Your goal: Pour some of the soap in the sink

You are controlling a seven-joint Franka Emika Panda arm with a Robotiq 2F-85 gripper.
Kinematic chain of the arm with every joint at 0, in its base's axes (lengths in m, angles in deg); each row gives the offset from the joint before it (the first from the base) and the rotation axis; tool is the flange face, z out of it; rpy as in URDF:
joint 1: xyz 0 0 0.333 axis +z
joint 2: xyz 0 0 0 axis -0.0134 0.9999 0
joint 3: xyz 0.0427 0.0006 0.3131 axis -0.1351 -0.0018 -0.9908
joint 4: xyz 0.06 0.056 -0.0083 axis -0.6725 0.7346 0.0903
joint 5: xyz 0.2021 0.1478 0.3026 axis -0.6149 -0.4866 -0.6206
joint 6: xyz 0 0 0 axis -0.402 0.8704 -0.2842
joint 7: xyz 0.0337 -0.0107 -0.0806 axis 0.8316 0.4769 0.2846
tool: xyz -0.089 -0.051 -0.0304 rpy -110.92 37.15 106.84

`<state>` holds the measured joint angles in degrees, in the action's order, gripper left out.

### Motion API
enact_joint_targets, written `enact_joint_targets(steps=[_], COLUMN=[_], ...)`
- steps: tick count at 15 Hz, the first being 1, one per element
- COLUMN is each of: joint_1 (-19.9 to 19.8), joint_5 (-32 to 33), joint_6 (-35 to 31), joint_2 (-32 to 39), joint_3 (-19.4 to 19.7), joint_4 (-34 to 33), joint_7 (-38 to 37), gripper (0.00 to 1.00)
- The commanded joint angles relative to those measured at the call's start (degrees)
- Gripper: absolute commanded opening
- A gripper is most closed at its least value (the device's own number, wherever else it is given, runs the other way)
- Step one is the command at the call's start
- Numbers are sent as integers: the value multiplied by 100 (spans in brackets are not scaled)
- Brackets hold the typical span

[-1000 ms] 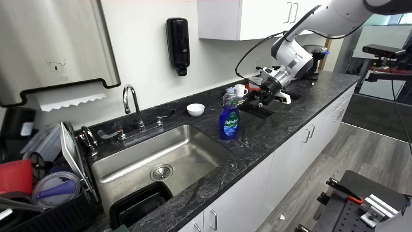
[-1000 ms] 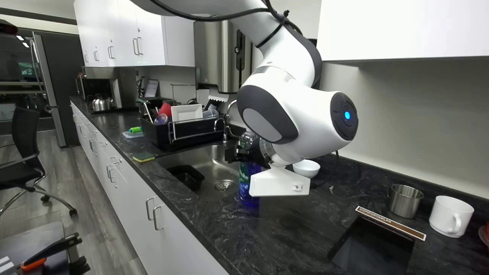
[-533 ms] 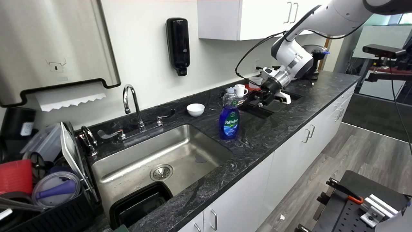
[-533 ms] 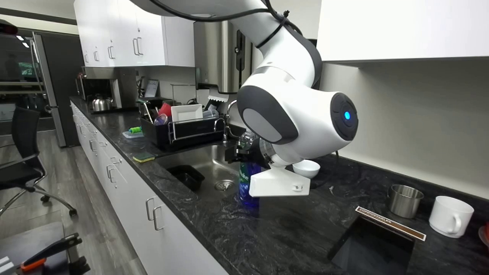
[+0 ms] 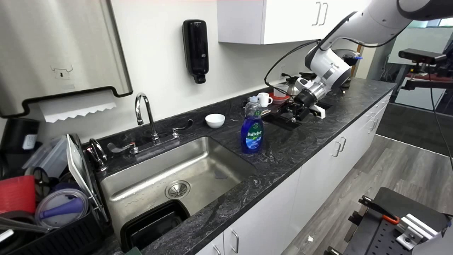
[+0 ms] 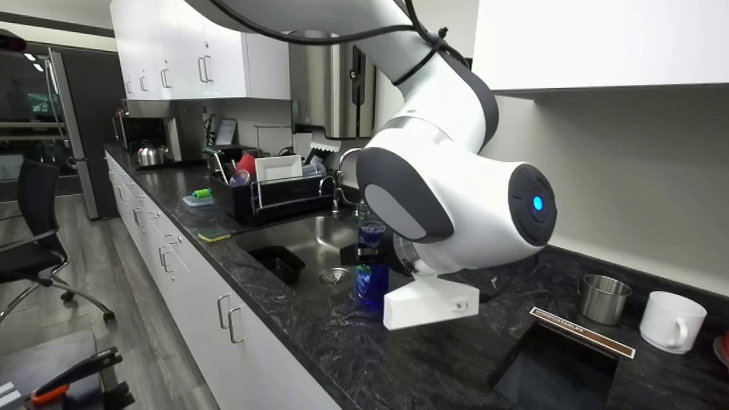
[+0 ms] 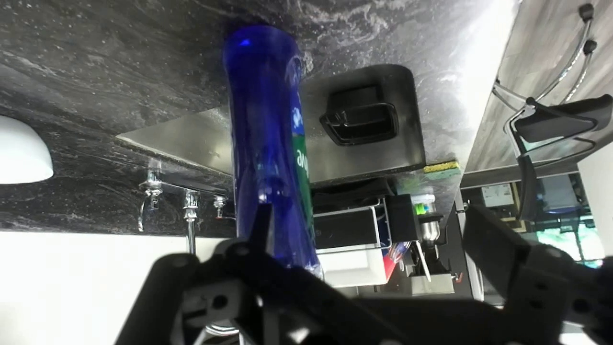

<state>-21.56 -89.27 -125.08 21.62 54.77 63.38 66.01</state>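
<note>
The Panda arm (image 6: 447,145) sits lower now, jaws spread and empty. This likely readies a grip on the Palmolive bottle (image 5: 252,132) beside the sink (image 5: 198,168).

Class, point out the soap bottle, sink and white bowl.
Soap bottle (image 5: 253,134), in an exterior view: front label.
Sink (image 5: 199,180), in an exterior view: basin floor.
White bowl (image 7: 21,153), in the wrist view: outer wall.

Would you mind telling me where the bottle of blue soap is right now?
In an exterior view, the soap bottle stands upright on the dark counter, just right of the sink, with the white bowl to its left.
</note>
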Motion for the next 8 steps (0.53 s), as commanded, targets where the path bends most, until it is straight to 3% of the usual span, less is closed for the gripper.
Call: enact_joint_targets(steps=[1, 7, 8], joint_1=[-179, -214, -547], joint_5=[-261, -967, -822], joint_6=[-132, 148, 45], joint_2=[268, 703, 696], joint_3=[-134, -306, -786], joint_4=[-62, -244, -531], joint_7=[842, 1816, 1508], gripper=[100, 100, 100])
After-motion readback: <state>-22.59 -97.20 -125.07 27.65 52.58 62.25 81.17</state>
